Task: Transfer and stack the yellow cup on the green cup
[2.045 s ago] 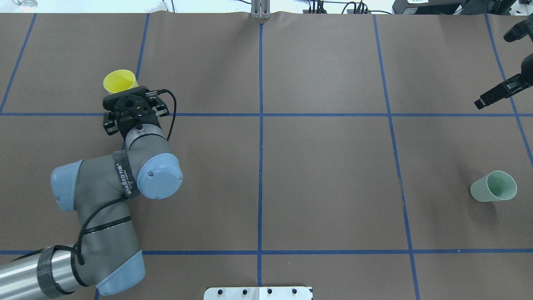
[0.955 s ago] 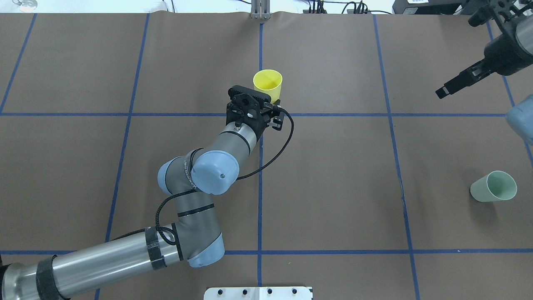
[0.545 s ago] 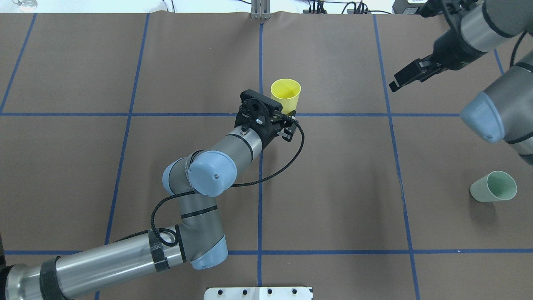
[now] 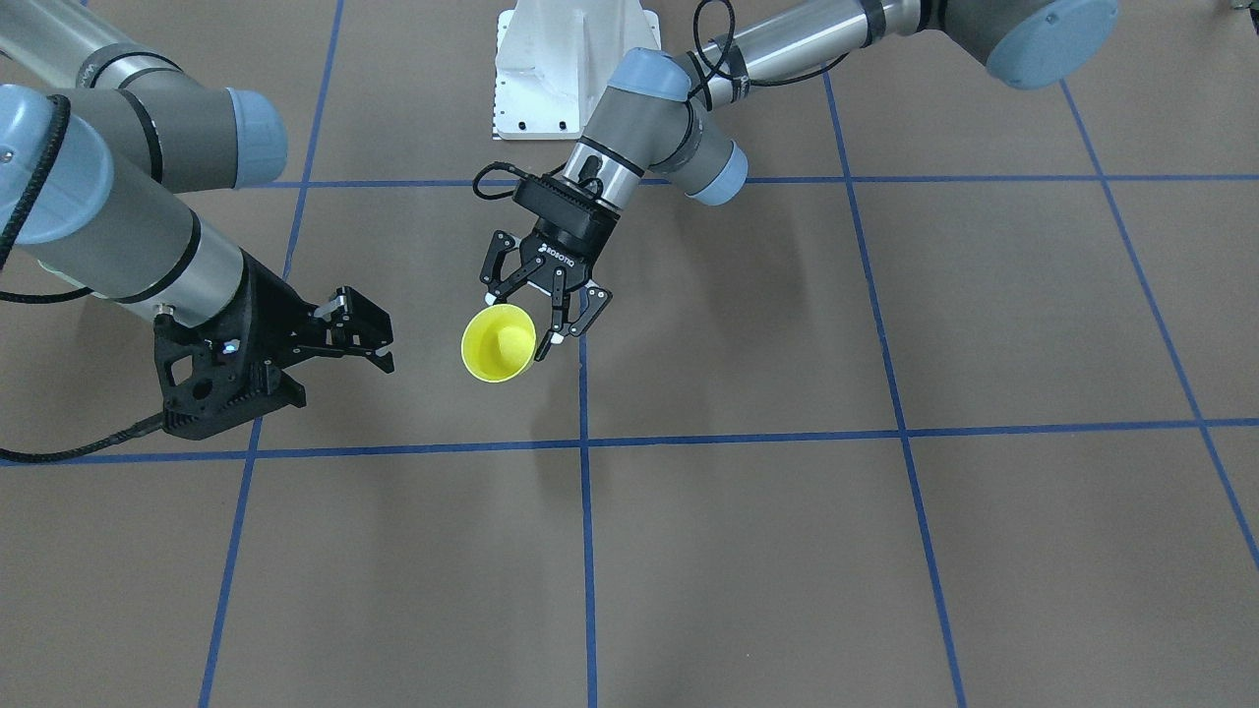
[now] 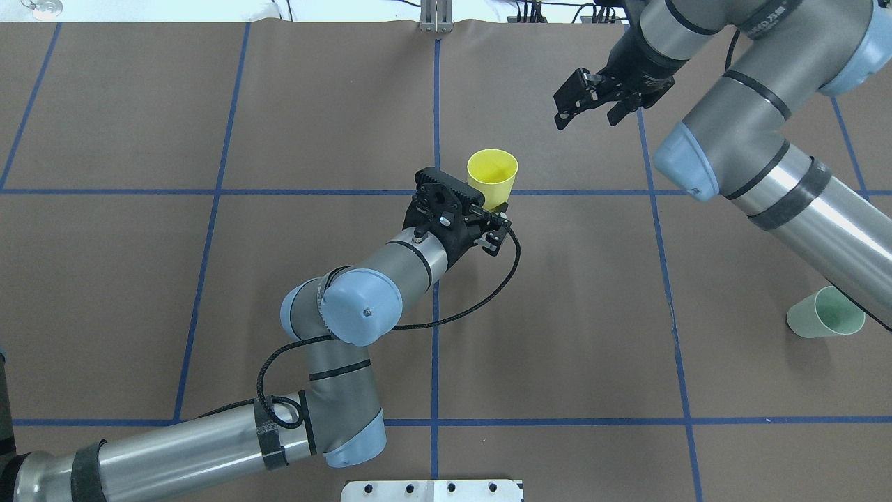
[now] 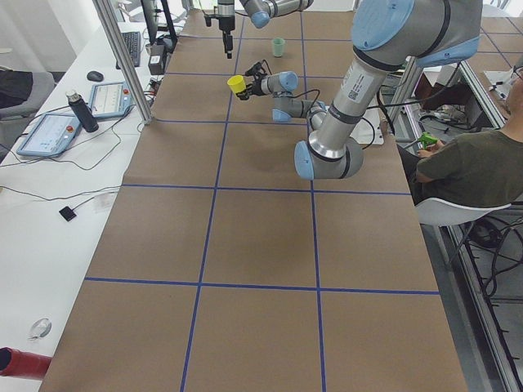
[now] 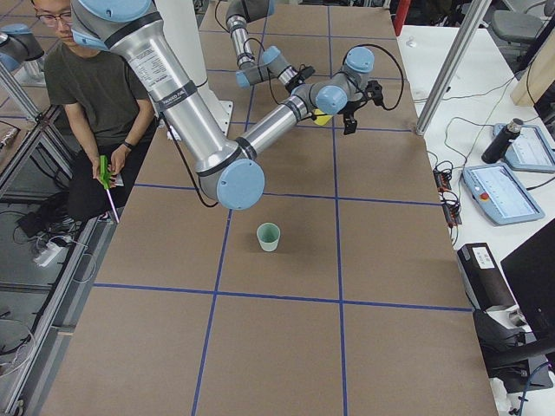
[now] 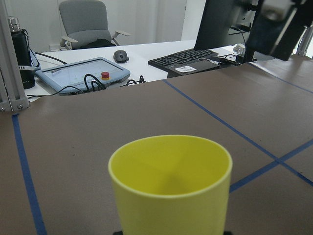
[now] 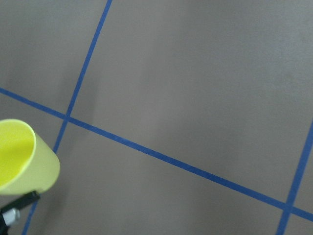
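My left gripper (image 5: 490, 207) is shut on the yellow cup (image 5: 492, 174) and holds it tilted near the table's centre line, at the far cross line. The cup also shows in the front view (image 4: 499, 342) under the left gripper (image 4: 523, 317), in the left wrist view (image 8: 171, 186) and at the left edge of the right wrist view (image 9: 22, 156). My right gripper (image 5: 587, 111) is open and empty, hanging to the right of and beyond the yellow cup (image 4: 379, 339). The green cup (image 5: 827, 312) stands alone at the table's right end (image 7: 269, 236).
Brown table cover with a blue tape grid. The white robot base plate (image 5: 432, 490) is at the near edge. A seated operator (image 7: 87, 78) is beside the robot. Metal posts (image 6: 122, 57), tablets and a keyboard lie beyond the far edge.
My left arm carried the yellow cup from the far left to the table's centre. My right arm swung in from the right edge toward the centre. The green cup stayed put.
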Available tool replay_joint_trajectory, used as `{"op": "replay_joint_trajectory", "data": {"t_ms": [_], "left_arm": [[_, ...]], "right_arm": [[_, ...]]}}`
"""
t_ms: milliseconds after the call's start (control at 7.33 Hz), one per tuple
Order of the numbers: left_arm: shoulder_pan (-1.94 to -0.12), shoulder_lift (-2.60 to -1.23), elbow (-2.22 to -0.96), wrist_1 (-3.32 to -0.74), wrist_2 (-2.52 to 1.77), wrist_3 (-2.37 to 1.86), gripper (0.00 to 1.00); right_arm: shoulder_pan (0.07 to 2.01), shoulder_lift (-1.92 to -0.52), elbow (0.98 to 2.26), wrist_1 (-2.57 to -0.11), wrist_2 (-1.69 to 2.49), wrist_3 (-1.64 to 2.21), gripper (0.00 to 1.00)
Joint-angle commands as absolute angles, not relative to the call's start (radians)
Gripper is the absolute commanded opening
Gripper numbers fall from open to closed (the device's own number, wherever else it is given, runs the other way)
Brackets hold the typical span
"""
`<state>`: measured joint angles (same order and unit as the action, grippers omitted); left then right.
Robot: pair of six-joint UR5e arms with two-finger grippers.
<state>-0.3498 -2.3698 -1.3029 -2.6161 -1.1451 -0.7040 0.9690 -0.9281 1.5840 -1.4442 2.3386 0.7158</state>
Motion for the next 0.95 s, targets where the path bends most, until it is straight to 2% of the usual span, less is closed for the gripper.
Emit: {"op": "replay_joint_trajectory", "data": {"t_ms": [0,818], "left_arm": [[-0.309,-2.368,-1.302,-2.667,-1.081,-0.607,0.49],[-0.279,-2.364,-1.295,-2.704,-1.031,-0.586,0.51]], "right_arm": [[0.931,-0.896,1.555,-1.448,2.344,0.79,0.95],[0.89,-0.885,1.563,-1.45,2.361,0.854,0.95]]}}
